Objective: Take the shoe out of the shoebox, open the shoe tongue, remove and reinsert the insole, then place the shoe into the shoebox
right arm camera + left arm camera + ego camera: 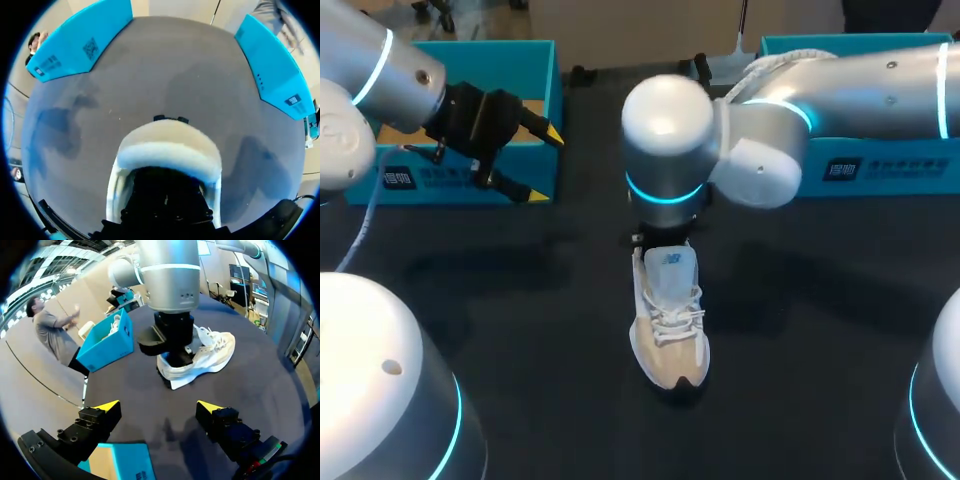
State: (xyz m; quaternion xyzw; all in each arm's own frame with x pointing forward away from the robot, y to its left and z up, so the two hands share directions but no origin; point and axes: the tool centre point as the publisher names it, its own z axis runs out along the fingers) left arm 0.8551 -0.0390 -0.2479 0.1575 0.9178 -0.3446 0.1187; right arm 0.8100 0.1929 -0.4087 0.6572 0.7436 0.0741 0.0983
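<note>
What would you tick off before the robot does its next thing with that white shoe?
1. Shoe out of its box, standing upright on the table: ok.
2. Right hand down at the shoe's heel opening: ok.
3. Insole actually gripped: cannot tell, as it is hidden inside the shoe.
4. Tongue pulled open enough: cannot tell, because the right arm covers much of the opening.
5. Left hand open and well apart from the shoe: ok.
</note>
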